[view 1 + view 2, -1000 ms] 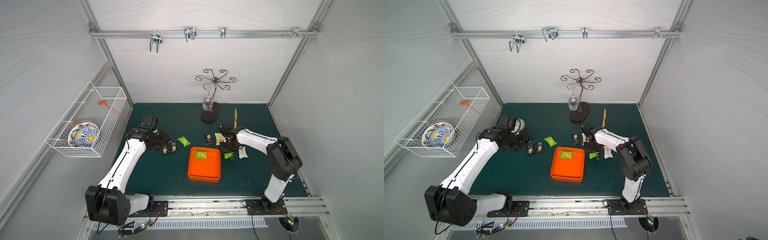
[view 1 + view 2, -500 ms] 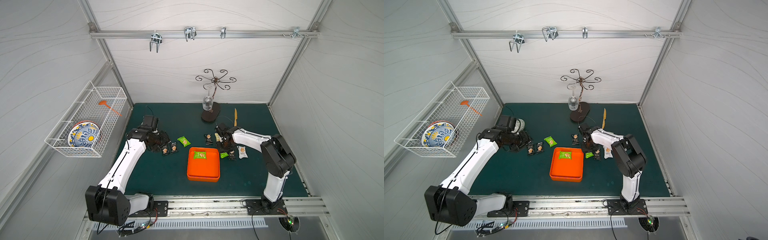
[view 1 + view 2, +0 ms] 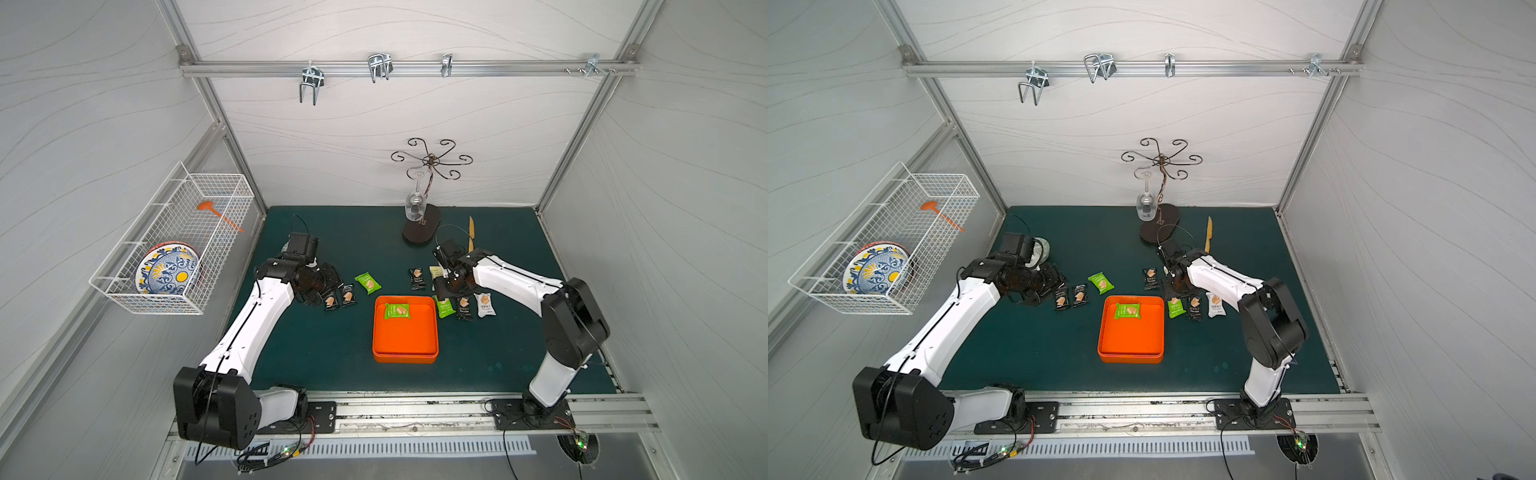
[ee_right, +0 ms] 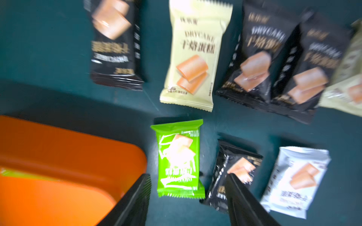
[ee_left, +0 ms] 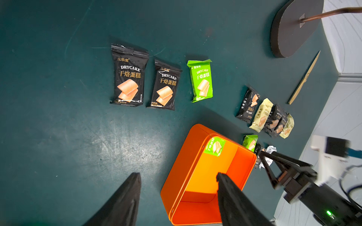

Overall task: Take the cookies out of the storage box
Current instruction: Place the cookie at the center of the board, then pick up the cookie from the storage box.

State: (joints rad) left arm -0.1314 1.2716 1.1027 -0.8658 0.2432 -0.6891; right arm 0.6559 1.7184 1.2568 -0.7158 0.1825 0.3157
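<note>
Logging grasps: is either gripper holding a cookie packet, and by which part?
Nothing is held. The right gripper is open, a green packet lying flat on the mat near its fingertips; the left gripper is open and empty.

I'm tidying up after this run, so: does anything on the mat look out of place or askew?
Nothing damaged or spilled. One green packet lies in the storage box; beside a pale yellow packet, two black packets overlap instead of lying flat.

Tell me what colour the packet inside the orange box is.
The packet is bright green, clearest in the left wrist view.
</note>
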